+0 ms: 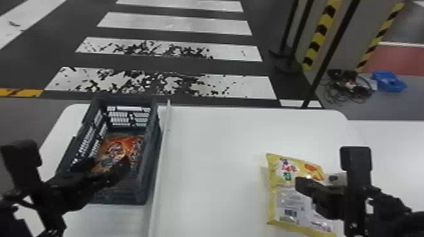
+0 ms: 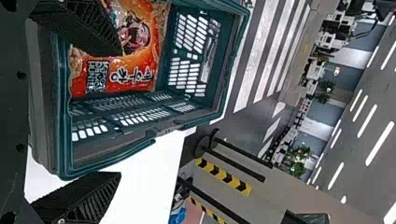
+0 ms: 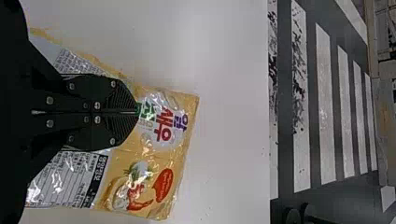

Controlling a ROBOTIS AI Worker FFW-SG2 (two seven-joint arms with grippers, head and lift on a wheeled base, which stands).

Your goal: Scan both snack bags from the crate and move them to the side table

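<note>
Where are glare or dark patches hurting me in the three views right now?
Head view: small glints on the yellow bag, dim inside the crate; left wrist view: the table washes out to plain white; right wrist view: white glints streak the yellow bag, and the right claw is nearly black towards its base.

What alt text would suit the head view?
The left gripper is over a dark crate holding an orange bag; the right gripper is over a yellow bag on a white table. Beyond lies a striped floor.
</note>
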